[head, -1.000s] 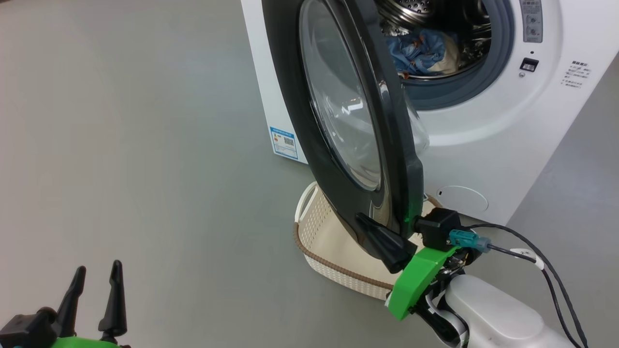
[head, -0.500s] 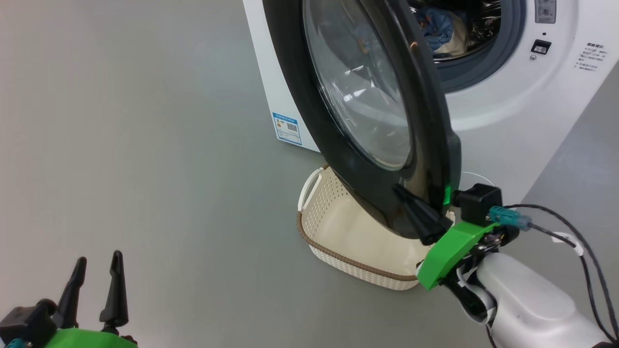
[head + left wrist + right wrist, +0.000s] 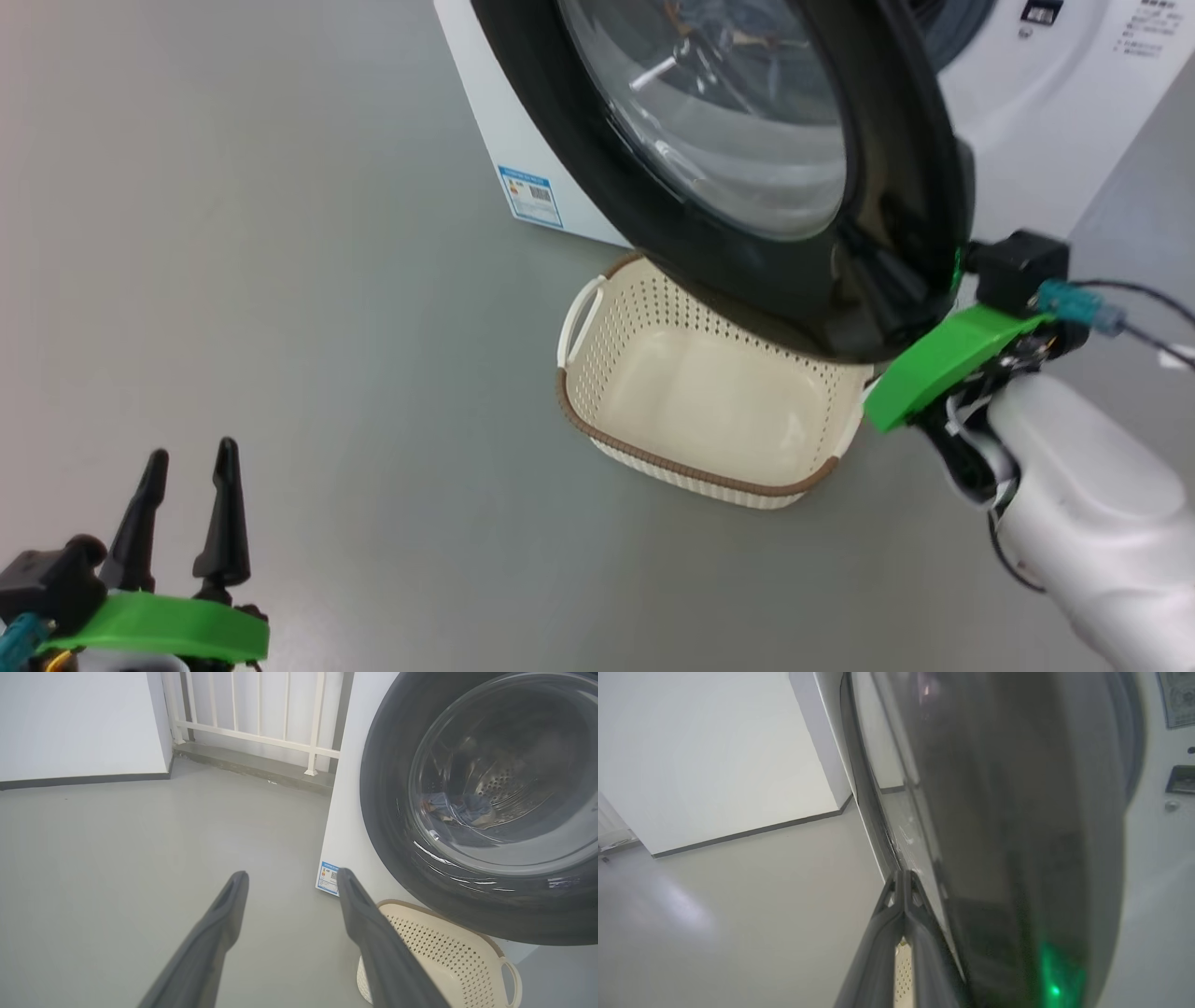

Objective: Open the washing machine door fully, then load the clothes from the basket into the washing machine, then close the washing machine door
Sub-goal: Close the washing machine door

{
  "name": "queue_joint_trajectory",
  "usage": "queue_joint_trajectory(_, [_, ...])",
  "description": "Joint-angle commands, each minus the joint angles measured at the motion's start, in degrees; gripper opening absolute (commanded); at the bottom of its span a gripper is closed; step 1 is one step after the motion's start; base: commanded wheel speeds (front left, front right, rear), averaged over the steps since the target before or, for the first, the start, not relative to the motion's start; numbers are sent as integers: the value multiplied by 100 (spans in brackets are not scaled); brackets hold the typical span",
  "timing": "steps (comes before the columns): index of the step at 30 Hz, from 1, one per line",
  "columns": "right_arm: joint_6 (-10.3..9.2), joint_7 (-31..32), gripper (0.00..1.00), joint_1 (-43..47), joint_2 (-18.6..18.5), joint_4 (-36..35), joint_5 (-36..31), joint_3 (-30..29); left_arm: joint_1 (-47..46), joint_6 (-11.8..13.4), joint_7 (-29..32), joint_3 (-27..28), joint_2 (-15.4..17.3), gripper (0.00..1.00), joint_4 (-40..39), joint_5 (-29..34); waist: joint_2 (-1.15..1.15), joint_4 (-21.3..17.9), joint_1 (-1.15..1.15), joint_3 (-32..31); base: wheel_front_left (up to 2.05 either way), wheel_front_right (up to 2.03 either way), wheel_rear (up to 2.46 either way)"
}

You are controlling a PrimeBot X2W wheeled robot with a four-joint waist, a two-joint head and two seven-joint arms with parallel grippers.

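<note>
Touching the washing machine door point(image 3: 579, 168), right gripper point(image 3: 903, 877) closed, empty; left gripper point(image 3: 191, 453) spread; blue label point(image 3: 529, 196) illegible.

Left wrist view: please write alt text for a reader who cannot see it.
The black washing machine door stands at right, clothes visible through its glass, the basket on the floor below. The left gripper points forward, open.

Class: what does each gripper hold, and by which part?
Nothing: left gripper open, empty; right gripper shut, pressed against the outer face of the washing machine door.
</note>
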Motion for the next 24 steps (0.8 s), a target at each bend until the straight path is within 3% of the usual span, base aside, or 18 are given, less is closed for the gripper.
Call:
queue_joint_trajectory(1, [14, -48, 0, -192, -80, -48, -97, -121, -245, -12, -60, 175, 224, 100, -164, -44, 0, -91, -1, 237, 0, 0, 0])
queue_joint_trajectory(16, [14, -48, 0, -1170, -217, 130, -388, -909, -560, -12, -60, 146, 259, 100, -275, -205, 0, -273, -1, 1094, 0, 0, 0])
queue_joint_trajectory(24, [14, -48, 0, -1763, -293, 337, -589, -836, -708, -12, -60, 124, 227, 100, -337, -227, 0, -272, -1, 1444, 0, 0, 0])
